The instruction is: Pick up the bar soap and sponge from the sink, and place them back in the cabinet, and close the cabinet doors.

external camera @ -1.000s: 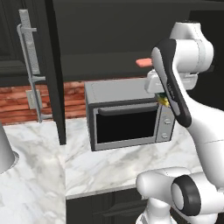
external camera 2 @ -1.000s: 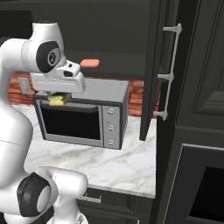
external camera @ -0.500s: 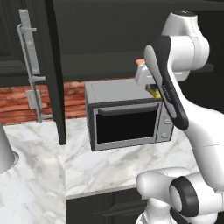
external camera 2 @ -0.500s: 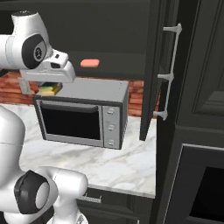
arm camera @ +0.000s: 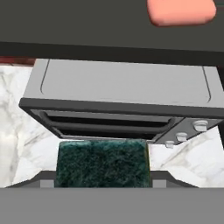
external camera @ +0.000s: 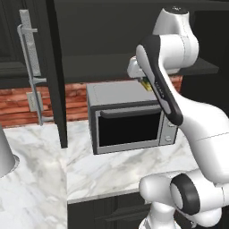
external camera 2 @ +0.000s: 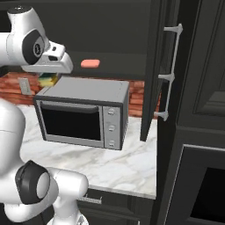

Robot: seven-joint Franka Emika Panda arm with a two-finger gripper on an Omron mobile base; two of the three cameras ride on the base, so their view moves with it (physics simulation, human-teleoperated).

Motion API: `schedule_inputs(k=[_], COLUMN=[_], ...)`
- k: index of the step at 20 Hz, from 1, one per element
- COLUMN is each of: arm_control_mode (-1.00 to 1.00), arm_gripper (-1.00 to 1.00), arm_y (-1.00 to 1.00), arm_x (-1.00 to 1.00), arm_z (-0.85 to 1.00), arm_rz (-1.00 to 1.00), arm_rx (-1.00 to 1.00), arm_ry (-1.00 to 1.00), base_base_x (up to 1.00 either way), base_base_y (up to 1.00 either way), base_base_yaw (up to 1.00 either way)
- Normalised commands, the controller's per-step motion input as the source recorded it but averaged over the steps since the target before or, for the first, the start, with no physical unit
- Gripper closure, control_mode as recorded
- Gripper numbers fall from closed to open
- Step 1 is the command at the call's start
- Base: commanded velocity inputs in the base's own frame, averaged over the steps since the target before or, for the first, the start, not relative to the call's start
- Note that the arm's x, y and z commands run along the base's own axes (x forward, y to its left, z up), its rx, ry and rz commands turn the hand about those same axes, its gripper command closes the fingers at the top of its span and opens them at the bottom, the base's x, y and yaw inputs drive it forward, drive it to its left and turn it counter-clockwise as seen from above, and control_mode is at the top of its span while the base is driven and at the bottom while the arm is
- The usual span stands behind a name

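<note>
My gripper (external camera 2: 49,78) is shut on the sponge (arm camera: 103,163), its dark green scrub face turned to the hand camera. Its yellow and green edge peeks out under the hand (external camera: 145,83) in both base views (external camera 2: 47,79). It hangs just above the grey microwave's top, below the front edge of the cabinet shelf (external camera 2: 123,61). The salmon-pink bar soap (external camera 2: 90,63) lies on that shelf, up and to the right in the hand view (arm camera: 181,11). Both cabinet doors stand open: the left one (external camera: 56,71) and the right one (external camera 2: 154,66). The sink is out of view.
The microwave (external camera 2: 83,112) stands on the white marble counter (external camera: 116,167) directly under the shelf. Long silver handles (external camera: 30,67) (external camera 2: 170,72) stick out from the open doors. A dark tall unit (external camera 2: 197,132) fills the right side. Red brick backs the counter.
The arm has risen and carried the sponge from level with the microwave's top front up towards the shelf edge. The soap on the shelf has not moved.
</note>
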Motion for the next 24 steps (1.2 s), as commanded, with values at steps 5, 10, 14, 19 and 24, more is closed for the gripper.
schedule_inputs(k=[5,10,14,19,24], arm_control_mode=[-1.00,-1.00,-1.00,-1.00,-1.00], arm_gripper=[1.00,1.00,1.00,1.00,1.00], arm_y=[0.06,0.01,0.01,0.01,0.01], arm_x=[0.68,0.50,0.29,0.25,0.26], arm_z=[0.01,0.00,0.00,0.00,0.00], arm_rz=[0.00,0.00,0.01,0.02,0.01], arm_rx=[0.00,0.00,0.00,0.00,0.00], arm_ry=[0.00,-0.06,-0.14,-0.17,-0.16], base_base_x=[0.00,0.00,0.00,0.00,0.00], base_base_y=[0.00,0.00,0.00,0.00,0.00], base_base_yaw=[0.00,0.00,0.00,0.00,0.00])
